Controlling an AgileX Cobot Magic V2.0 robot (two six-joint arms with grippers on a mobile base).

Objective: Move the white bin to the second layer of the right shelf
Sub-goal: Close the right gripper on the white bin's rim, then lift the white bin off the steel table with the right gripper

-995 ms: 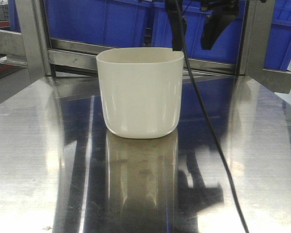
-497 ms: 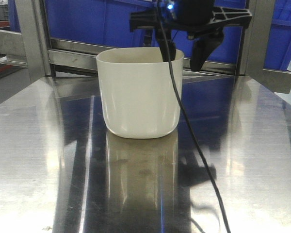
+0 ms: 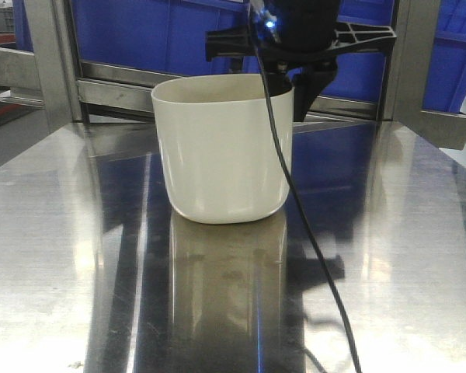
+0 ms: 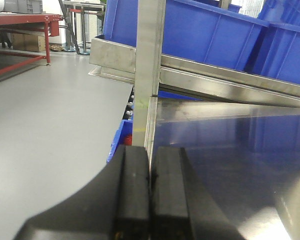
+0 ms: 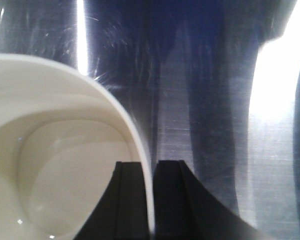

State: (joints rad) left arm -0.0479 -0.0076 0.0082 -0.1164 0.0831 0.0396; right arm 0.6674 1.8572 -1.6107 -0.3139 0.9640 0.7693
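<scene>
The white bin (image 3: pixel 221 148) stands upright on the mirror-like steel tabletop (image 3: pixel 62 256), near its back edge. My right gripper (image 3: pixel 291 81) comes down from above at the bin's right rim. In the right wrist view one finger is inside the white bin (image 5: pixel 65 175) and the other outside, with the right gripper (image 5: pixel 150 170) shut on the thin wall. My left gripper (image 4: pixel 150 155) is shut with nothing between its fingers, off by the table's left edge. Steel rack rails (image 3: pixel 116 81) run behind the bin; I cannot tell which tier is the right shelf second layer.
Blue ribbed crates (image 3: pixel 155 31) fill the rack behind. Steel uprights (image 3: pixel 50 54) flank the table's back corners. A black cable (image 3: pixel 303 225) hangs in front of the bin's right side. A steel post (image 4: pixel 149 60) stands straight ahead of the left gripper, with grey floor (image 4: pixel 50 110) to its left.
The right gripper dropped over the bin's right rim with jaws apart, then closed on the wall. The bin shifted slightly to the left.
</scene>
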